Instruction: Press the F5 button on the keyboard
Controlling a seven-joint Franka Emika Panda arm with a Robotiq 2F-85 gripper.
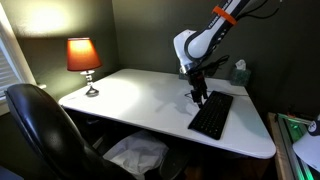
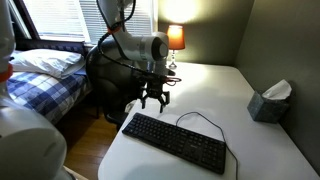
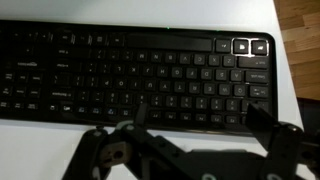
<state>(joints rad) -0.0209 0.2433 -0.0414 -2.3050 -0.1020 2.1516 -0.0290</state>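
Note:
The flat black keyboard (image 1: 212, 115) lies on the white table (image 1: 140, 100) near its edge, and its thin black cable loops behind it (image 2: 200, 118). It also shows in an exterior view (image 2: 175, 142) and fills the wrist view (image 3: 130, 75). My gripper (image 1: 200, 97) hangs just above one end of the keyboard, fingers pointing down (image 2: 153, 100). In the wrist view the two fingers stand wide apart over the keys with nothing between them (image 3: 200, 115). The key labels are too blurred to read.
A teal tissue box (image 1: 239, 72) stands at the back of the table (image 2: 270, 102). A lit lamp (image 1: 84, 60) sits at a table corner (image 2: 176, 38). A black office chair (image 1: 40, 130) stands beside the table. A bed (image 2: 50, 75) lies beyond.

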